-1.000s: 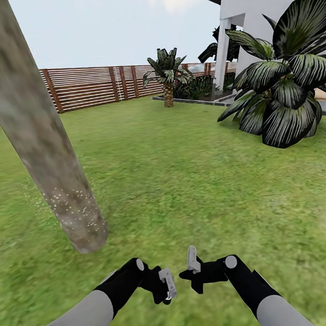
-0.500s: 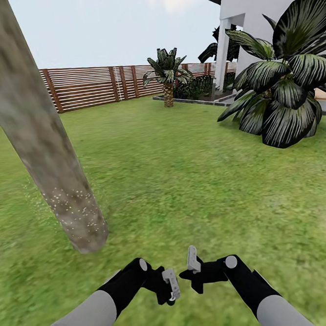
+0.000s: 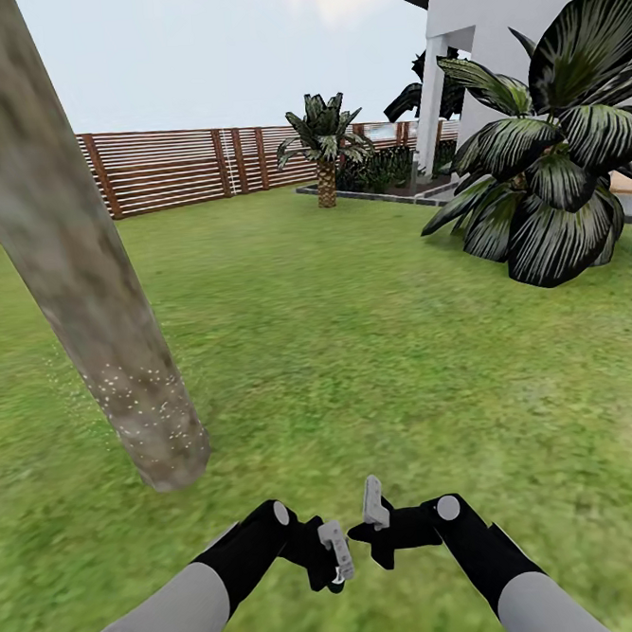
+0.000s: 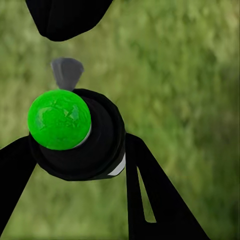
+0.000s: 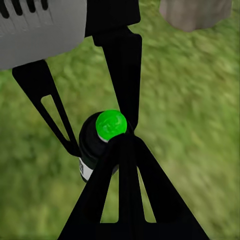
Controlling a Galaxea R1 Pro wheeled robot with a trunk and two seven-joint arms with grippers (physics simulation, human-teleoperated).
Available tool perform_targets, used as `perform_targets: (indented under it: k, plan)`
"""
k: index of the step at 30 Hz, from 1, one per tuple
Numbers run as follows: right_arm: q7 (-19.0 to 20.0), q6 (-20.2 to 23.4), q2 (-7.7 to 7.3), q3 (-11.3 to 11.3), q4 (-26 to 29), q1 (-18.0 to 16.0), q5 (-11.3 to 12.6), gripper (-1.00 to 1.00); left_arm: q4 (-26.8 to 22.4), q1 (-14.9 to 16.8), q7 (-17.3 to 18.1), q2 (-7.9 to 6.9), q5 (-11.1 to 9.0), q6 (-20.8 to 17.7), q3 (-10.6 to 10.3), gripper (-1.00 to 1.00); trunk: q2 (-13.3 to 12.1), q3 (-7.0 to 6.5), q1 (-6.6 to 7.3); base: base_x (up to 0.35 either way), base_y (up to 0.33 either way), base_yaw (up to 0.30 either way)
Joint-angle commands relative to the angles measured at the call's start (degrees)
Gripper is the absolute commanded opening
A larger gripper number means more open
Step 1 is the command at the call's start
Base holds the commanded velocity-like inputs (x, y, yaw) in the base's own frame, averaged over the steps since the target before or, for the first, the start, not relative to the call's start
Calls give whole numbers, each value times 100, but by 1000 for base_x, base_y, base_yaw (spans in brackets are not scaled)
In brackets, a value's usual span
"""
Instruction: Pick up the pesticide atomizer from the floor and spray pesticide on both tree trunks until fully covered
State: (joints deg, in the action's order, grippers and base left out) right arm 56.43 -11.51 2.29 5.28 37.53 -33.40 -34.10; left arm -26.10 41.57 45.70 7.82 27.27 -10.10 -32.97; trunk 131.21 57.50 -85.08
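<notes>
- Down at the bottom of the head view, the left gripper (image 3: 333, 554) and right gripper (image 3: 372, 513) hung low over the floor (image 3: 377, 368), tips nearly meeting.
- The pesticide atomizer (image 4: 75, 135), a black bottle with a bright green cap, sat right between the left gripper's fingers (image 4: 150, 190). One finger pressed on each side of it, so it was clamped on the bottle and holding it above the grass.
- From the right wrist camera you could see the same bottle (image 5: 102, 137) pinched in the left gripper, cap facing the lens.
- The right gripper's own two fingers (image 5: 107, 195) were closed together into a point with nothing in them. That point sat just in front of the bottle; I couldn't tell if it was touching.
- The tree trunk (image 3: 74, 259) stood ahead on the left side, well apart from both grippers, leaning in the view.
- Pesticide (image 3: 142, 396) showed as little pale specks on the trunk's lower part, with a few on the grass beside it.
- Farther back were a wooden fence (image 3: 181, 165), a white house (image 3: 520, 5) and a big dark-leaved bush (image 3: 553, 193).
</notes>
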Motion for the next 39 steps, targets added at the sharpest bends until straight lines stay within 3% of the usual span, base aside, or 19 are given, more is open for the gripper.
perform_targets:
  k: [1, 22, 27, 33, 37, 38, 39]
  plan:
    - [0, 0, 0, 0, 0, 0, 0, -100, 0, 0, 0, -2, -3, 1, 1, -100, 0, 0, 0, 0, 0, 0]
    - [1, -1, 0, -1, 0, 0, 0, -100, -7, 0, 9, 45, -12, 8, 0, -100, 0, 0, 0, 0, 0, 0]
    - [1, 0, 0, -1, 0, 0, 0, -100, 91, 5, 2, -55, 34, 6, -1, -100, 0, 0, 0, 0, 0, 0]
    - [7, 0, -6, -1, -6, 0, 0, -100, 105, -8, 0, -722, 41, 1, -7, -100, 0, 0, 0, 0, 0, 0]
    - [7, -4, -20, -9, -16, 0, -5, -100, 105, -16, 9, -1319, 37, 5, -8, -100, 0, 0, 0, 0, 0, 0]
    - [8, -6, -33, -12, -18, 0, -3, 100, 105, -16, 23, -1486, 34, 6, -9, -100, 0, 0, 0, 0, 0, 0]
    - [8, -14, -47, -17, -22, 0, -1, 100, 105, -17, 44, -1639, 33, 7, -10, -100, 0, 0, 0, 0, 0, 0]
